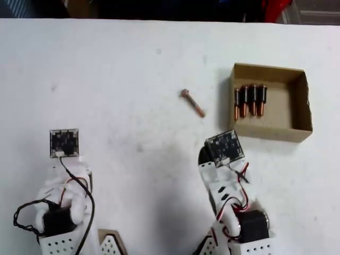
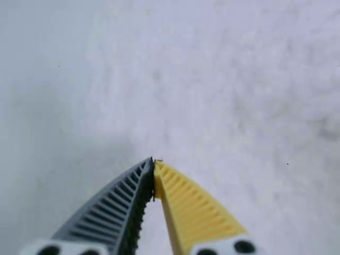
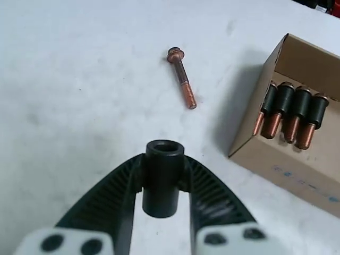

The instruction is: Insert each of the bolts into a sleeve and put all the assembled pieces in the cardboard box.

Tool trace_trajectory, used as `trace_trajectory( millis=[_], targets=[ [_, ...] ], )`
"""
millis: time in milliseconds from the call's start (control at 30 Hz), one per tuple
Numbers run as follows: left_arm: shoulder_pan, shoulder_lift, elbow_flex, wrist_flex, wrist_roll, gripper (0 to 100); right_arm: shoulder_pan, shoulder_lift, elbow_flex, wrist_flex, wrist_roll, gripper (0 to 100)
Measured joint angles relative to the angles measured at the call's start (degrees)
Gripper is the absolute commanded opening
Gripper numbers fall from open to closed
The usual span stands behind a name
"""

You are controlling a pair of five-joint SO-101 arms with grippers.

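I can read no word, number or sign here. The one bit of print I find is a faint blue marking on the cardboard box (image 3: 281, 159) outer wall, too blurred to read.

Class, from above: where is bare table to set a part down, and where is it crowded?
Widest bare patch: the table left of the loose bolt, beyond the left arm. Another lies between the two arms. The cardboard box has free floor right of its four assembled pieces. Tightest: between bolt, box and right arm.
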Motion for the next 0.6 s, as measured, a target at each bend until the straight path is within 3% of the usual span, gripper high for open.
trace_trajectory(
  millis=[467,600],
  targets=[
    [5.98,0.00,0.00,0.00,0.00,2,0.62,-0.79,4.13,0.00,0.00,1.6],
    [5.98,-0.35,-3.78,0.70,0.00,2,4.40,-0.79,4.13,-0.70,0.09,1.6]
  ],
)
